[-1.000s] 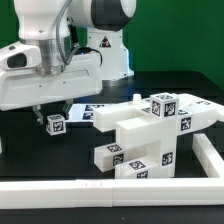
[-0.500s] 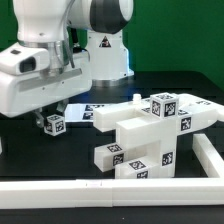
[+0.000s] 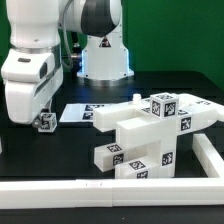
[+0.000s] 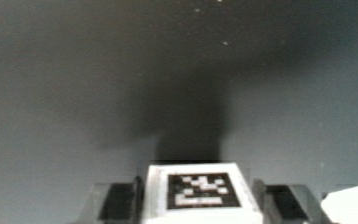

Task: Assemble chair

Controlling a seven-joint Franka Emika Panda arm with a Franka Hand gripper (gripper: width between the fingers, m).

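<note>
Black tabletop, green backdrop, white border rail [image 3: 110,187] along the near edge and the exterior view's right side. Exterior view: since a second ago the arm has swung toward the view's left; its white wrist housing now stands upright over the table's left part rather than lying across it. Gripper [image 3: 44,121] points down, clamped on a small tagged cube, which has moved left with it. Marker board [image 3: 84,113] lies just right of it. Partly built chair [image 3: 150,135] sits unmoved at centre-right, tagged blocks stacked. Wrist view: both fingers [image 4: 123,198] flank the cube, touching its sides, dark table beyond.
</note>
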